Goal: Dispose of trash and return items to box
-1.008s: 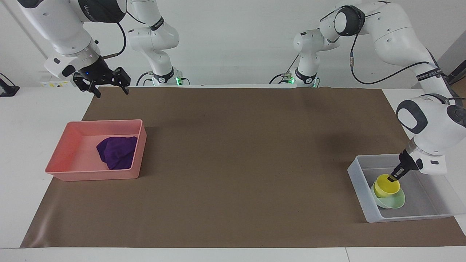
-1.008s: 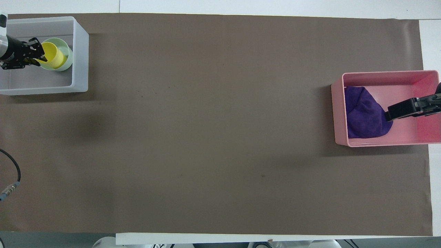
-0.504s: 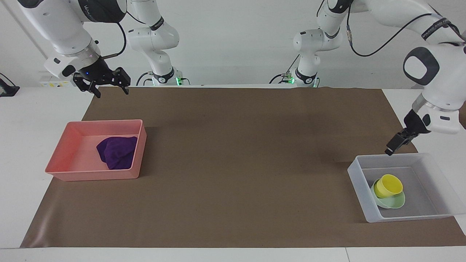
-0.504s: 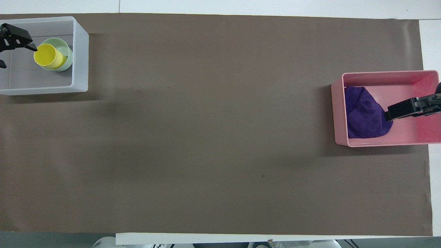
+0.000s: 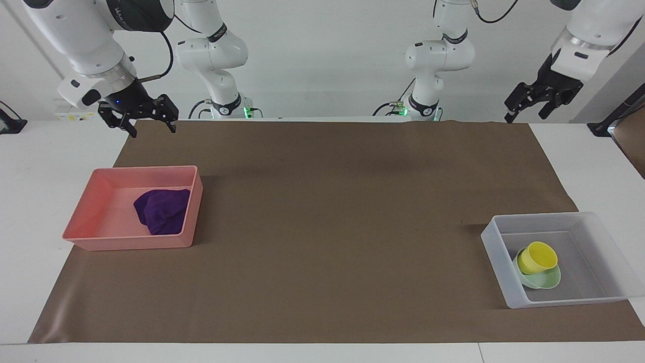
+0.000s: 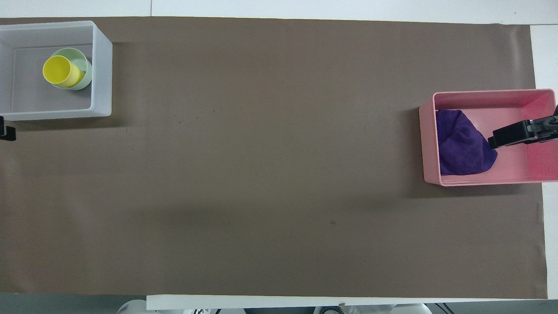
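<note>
The purple cloth [image 5: 162, 210] lies in the pink tray [image 5: 101, 242]; in the overhead view the cloth [image 6: 460, 146] fills the inner end of that tray [image 6: 479, 181]. The yellow cup [image 5: 537, 256] stands in the mint-green bowl [image 5: 549, 279] inside the translucent box [image 5: 496, 247]. The overhead view shows the cup [image 6: 59, 69], bowl [image 6: 86, 69] and box [image 6: 101, 69] too. My left gripper [image 5: 524, 118] is open and empty, raised high over the left arm's end of the table, clear of the box. My right gripper [image 5: 153, 130] is open and empty, raised over the pink tray; the right arm waits.
A brown mat [image 5: 327, 227] covers most of the white table [image 5: 40, 166]. The box and the pink tray sit at its two ends. In the overhead view one right finger [image 6: 508, 136] overlaps the pink tray.
My left gripper has let go of the yellow cup in the bowl, then risen up and away from the box. The right gripper has barely moved.
</note>
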`<action>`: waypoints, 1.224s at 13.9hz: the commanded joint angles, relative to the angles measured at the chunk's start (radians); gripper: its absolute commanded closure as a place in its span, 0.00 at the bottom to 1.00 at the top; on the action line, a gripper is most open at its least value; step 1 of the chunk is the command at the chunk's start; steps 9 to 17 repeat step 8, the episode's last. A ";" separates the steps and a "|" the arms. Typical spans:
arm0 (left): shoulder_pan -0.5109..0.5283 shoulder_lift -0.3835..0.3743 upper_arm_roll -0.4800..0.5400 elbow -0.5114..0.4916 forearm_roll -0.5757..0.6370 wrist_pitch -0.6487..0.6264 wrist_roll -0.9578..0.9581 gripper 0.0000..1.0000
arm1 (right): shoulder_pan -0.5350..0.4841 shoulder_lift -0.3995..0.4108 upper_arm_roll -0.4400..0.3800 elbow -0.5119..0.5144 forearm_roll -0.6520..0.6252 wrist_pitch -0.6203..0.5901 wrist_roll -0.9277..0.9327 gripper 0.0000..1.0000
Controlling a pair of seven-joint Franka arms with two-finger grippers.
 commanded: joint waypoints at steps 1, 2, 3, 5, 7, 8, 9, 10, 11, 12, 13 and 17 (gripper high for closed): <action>0.000 0.011 -0.001 -0.003 0.035 0.012 0.049 0.00 | -0.008 -0.018 0.006 -0.028 -0.018 0.021 0.005 0.00; -0.009 0.016 -0.001 0.002 0.044 0.011 0.051 0.00 | -0.009 -0.018 0.006 -0.028 -0.018 0.021 0.005 0.00; -0.012 0.058 -0.007 0.017 0.050 0.002 0.051 0.00 | -0.009 -0.018 0.006 -0.028 -0.018 0.021 0.004 0.00; -0.013 0.138 -0.013 0.077 0.051 0.005 0.051 0.00 | -0.009 -0.019 0.006 -0.039 -0.019 0.024 0.005 0.00; -0.013 0.148 -0.014 0.079 0.047 0.017 0.051 0.00 | -0.011 -0.027 0.006 -0.050 -0.019 0.032 0.005 0.00; -0.013 0.151 -0.013 0.082 0.044 0.009 0.051 0.00 | -0.011 -0.027 0.006 -0.050 -0.021 0.032 0.005 0.00; -0.013 0.151 -0.013 0.082 0.044 0.009 0.051 0.00 | -0.011 -0.027 0.006 -0.050 -0.021 0.032 0.005 0.00; -0.013 0.151 -0.013 0.082 0.044 0.009 0.051 0.00 | -0.011 -0.027 0.006 -0.050 -0.021 0.032 0.005 0.00; -0.013 0.151 -0.013 0.082 0.044 0.009 0.051 0.00 | -0.011 -0.027 0.006 -0.050 -0.021 0.032 0.005 0.00; -0.013 0.151 -0.013 0.082 0.044 0.009 0.051 0.00 | -0.011 -0.027 0.006 -0.050 -0.021 0.032 0.005 0.00; -0.013 0.151 -0.013 0.082 0.044 0.009 0.051 0.00 | -0.011 -0.027 0.006 -0.050 -0.021 0.032 0.005 0.00; -0.013 0.151 -0.013 0.082 0.044 0.009 0.051 0.00 | -0.011 -0.027 0.006 -0.050 -0.021 0.032 0.005 0.00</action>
